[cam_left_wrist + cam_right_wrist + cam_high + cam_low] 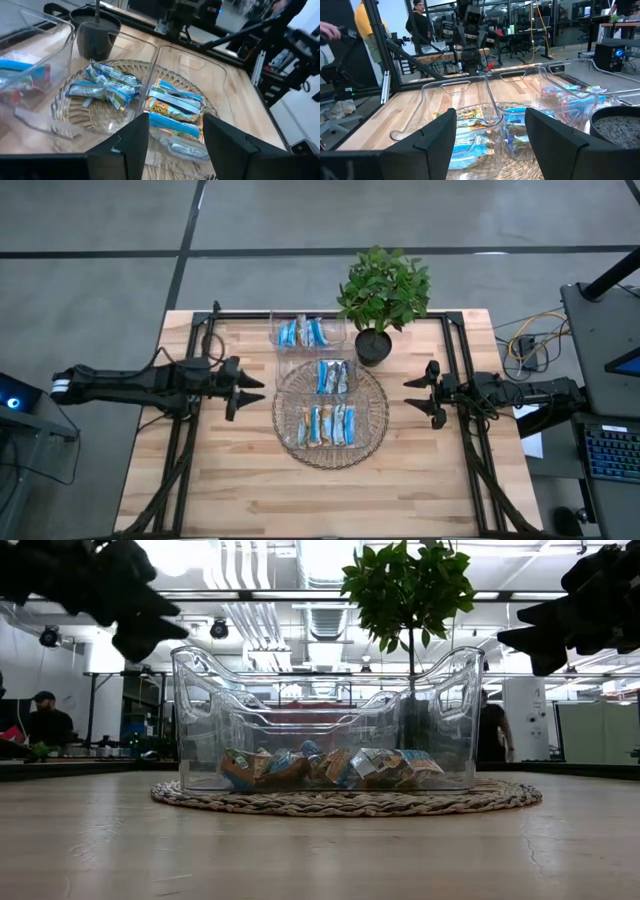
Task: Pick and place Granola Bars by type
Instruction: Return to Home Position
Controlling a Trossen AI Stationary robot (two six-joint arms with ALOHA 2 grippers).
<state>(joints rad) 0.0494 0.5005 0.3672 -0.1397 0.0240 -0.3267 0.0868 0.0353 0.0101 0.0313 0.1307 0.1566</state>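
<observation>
The Granola Bars lie in three clear containers standing in a row on the table. Blue and silver ones fill the far container [308, 331], blue and silver ones the middle container [334, 376], and orange and blue ones the near container [328, 423]. The middle and near containers stand on a round woven mat [372, 442]. My left gripper [252, 390] hovers open to the left of the mat, with nothing between its fingers [134, 142]. My right gripper [410, 395] hangs open to the right of the mat, also holding nothing, and points toward the containers [490, 142].
A small leafy plant in a black pot [374, 345] stands just behind the mat, right of the far container. Bare wooden table lies in front of the mat [330, 500]. Black frame rails [180, 450] run along both sides of the table.
</observation>
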